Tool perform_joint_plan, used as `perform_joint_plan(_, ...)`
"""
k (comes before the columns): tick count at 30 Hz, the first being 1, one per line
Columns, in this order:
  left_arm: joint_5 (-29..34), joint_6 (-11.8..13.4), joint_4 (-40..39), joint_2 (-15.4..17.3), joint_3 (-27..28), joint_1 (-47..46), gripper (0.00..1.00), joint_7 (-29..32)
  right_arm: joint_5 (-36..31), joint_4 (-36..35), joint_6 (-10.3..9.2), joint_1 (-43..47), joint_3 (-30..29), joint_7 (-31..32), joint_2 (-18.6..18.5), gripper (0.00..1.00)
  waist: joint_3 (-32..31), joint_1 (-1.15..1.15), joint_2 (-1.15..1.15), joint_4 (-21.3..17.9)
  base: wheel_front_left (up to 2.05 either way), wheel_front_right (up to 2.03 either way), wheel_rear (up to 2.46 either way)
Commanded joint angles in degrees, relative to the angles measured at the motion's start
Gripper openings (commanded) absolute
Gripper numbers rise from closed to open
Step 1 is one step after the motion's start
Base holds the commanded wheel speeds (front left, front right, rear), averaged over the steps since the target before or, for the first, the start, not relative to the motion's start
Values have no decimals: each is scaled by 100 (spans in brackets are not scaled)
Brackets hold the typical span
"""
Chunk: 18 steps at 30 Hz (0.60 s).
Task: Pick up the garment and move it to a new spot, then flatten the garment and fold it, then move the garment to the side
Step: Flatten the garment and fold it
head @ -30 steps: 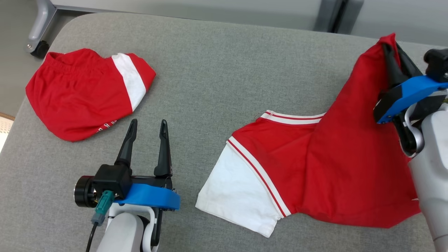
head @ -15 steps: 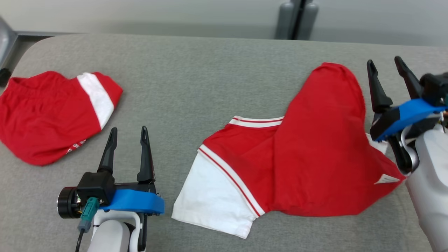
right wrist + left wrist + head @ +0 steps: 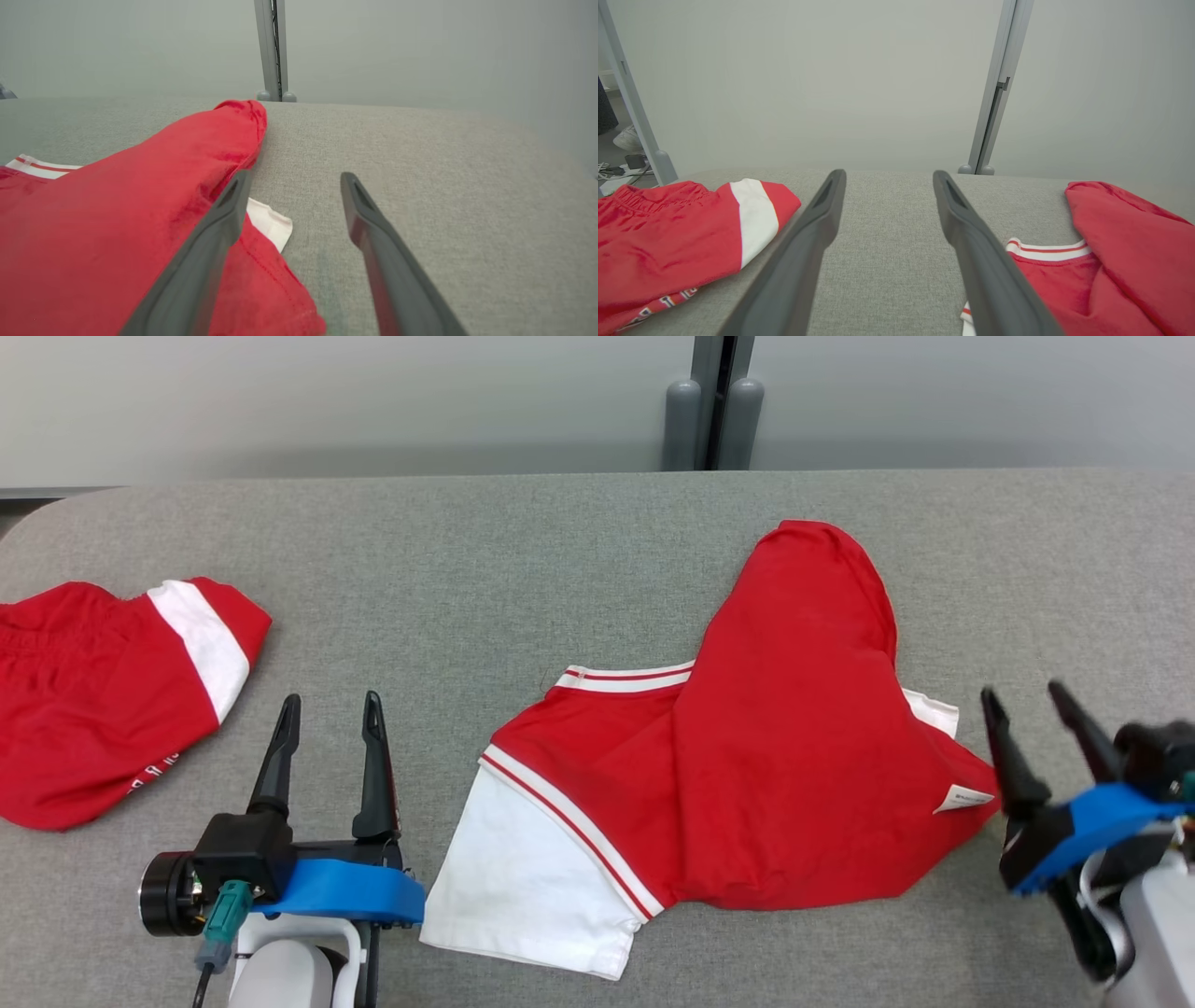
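A red shirt with white sleeves and striped trim (image 3: 747, 775) lies crumpled on the grey table, its red body folded over toward the far right (image 3: 140, 200). My right gripper (image 3: 1025, 700) stands open just right of the shirt's lower right corner, holding nothing; in the right wrist view the fingers (image 3: 224, 219) rise beside the red cloth. Near the front left my left gripper (image 3: 331, 709) is open and empty, between the shirt's white sleeve (image 3: 523, 887) and the other garment. In the left wrist view its fingers (image 3: 817, 224) frame bare table.
A second red garment with a white band (image 3: 103, 691) lies at the table's left edge, also seen in the left wrist view as red shorts (image 3: 668, 233). The grey padded table (image 3: 467, 569) ends at a pale wall with a grey post (image 3: 709, 401) behind it.
My right gripper let go of the shirt's raised end, which dropped flat, and the gripper pulled back toward the front right. The camera turned, shifting the whole picture left and down.
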Motion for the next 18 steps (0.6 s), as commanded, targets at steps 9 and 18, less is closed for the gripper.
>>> perform_joint_plan(9, 45, -49, 13, -6, -20, 23, 100, -27, -142, -43, 4, 790, -213, 363, 322, 100, 29, 0, 0, 79, 0, 0, 0)
perform_joint_plan(18, 36, -77, 37, -7, -17, -4, 100, -27, -363, 723, 3, 681, -307, 385, 473, 100, 87, 0, 0, 180, 0, 0, 0)
